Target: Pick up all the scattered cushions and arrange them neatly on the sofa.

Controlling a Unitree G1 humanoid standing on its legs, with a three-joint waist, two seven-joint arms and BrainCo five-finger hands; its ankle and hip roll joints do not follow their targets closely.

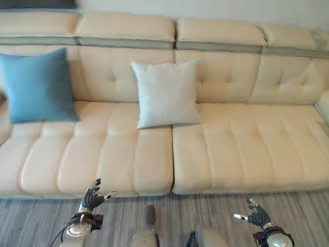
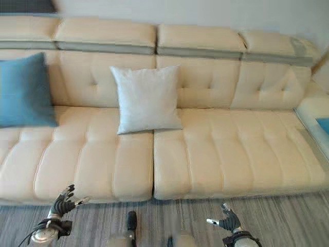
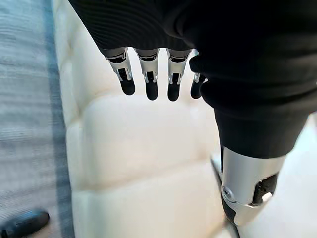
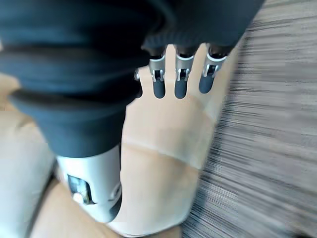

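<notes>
A blue cushion [image 1: 37, 86] leans upright against the backrest at the left end of the cream sofa [image 1: 241, 149]. A pale grey cushion [image 1: 165, 93] stands upright against the backrest near the middle. Another blue cushion [image 2: 323, 125] peeks in at the far right edge, on the sofa's side section. My left hand [image 1: 92, 197] hangs low over the floor in front of the left seat, fingers relaxed and empty. My right hand [image 1: 257, 214] hovers over the floor before the right seat, also open and empty. The wrist views show the left hand's fingers [image 3: 148, 79] and the right hand's fingers [image 4: 180, 74] straight, holding nothing.
Grey wood-grain floor [image 1: 205, 211] runs along the sofa's front edge. The sofa's right seat is bare, and its side section [image 2: 311, 110] turns forward at the far right.
</notes>
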